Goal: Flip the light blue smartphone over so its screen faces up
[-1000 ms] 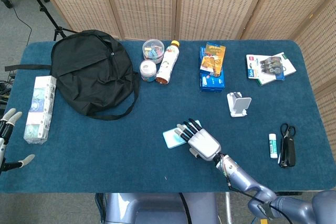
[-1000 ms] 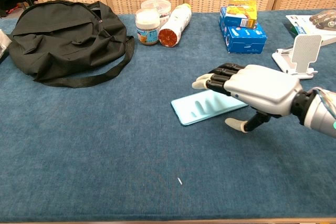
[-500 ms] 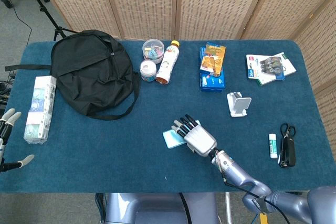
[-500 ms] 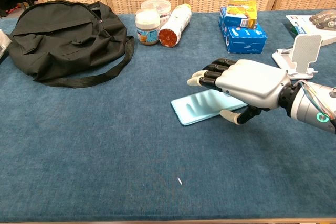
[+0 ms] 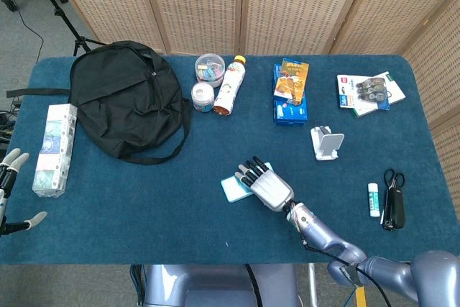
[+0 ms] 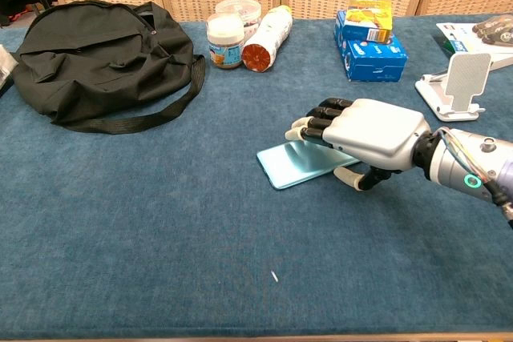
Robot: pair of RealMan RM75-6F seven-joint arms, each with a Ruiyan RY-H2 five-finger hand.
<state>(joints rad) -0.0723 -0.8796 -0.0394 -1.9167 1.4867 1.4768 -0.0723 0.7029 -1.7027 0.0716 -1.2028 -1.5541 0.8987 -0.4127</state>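
Observation:
The light blue smartphone (image 5: 231, 190) (image 6: 287, 168) lies flat on the blue table, plain back up, in the front middle. My right hand (image 5: 268, 187) (image 6: 373, 129) lies over its right half. The fingers (image 6: 314, 124) curl down over the phone's far edge and the thumb (image 6: 350, 177) presses its near edge, so the phone is held across its width. The phone's right end is hidden under the palm. My left hand (image 5: 8, 185) hangs off the table's left edge with fingers apart, holding nothing; only the head view shows it.
A black backpack (image 5: 126, 102) (image 6: 96, 54) fills the back left. A jar (image 6: 224, 42), a lying bottle (image 6: 267, 36) and blue boxes (image 6: 369, 42) stand behind the phone. A white phone stand (image 6: 461, 78) is at the right; scissors (image 5: 393, 203) and a glue stick (image 5: 373, 199) lie far right.
My right hand moved left and lowered onto the phone, its fingers curling over the far edge and its thumb closing on the near edge. The phone slid slightly left.

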